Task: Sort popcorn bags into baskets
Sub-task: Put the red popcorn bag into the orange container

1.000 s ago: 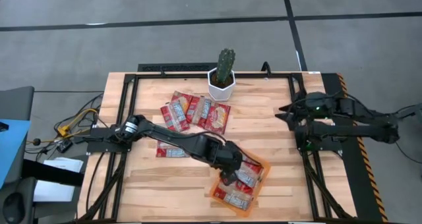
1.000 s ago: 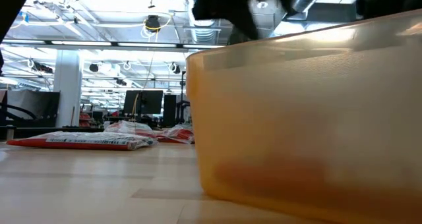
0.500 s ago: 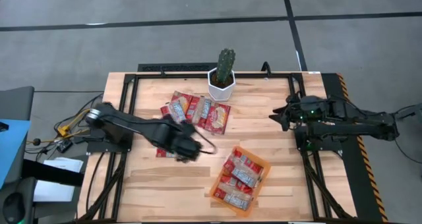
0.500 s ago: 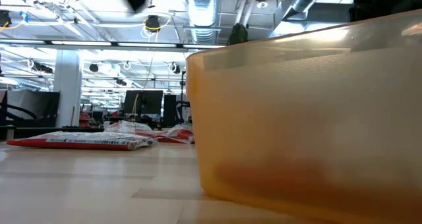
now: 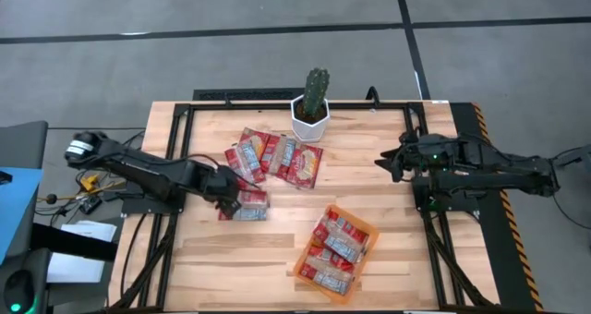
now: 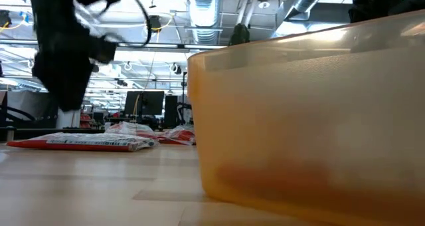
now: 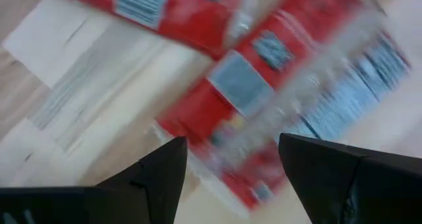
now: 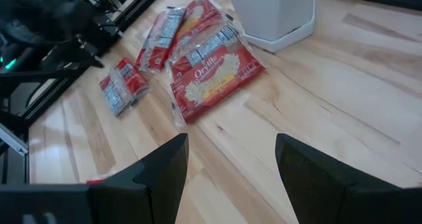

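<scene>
Wooden table (image 5: 388, 217) | red popcorn bags (image 5: 277, 157), silver labels | left gripper (image 5: 231, 196) released | right gripper (image 5: 388, 162) released

Table (image 5: 388, 217): light wood planks, black metal frame along edges. White hexagonal cactus pot (image 5: 310, 122) at far edge, centre. Cluster of overlapping red popcorn bags (image 5: 277, 157) just in front of pot. Single popcorn bag (image 5: 244, 206) apart, left of centre, flat on wood. Orange basket (image 5: 336, 251) near front edge, angled, holding packets. Cluster and basket well apart.
</scene>
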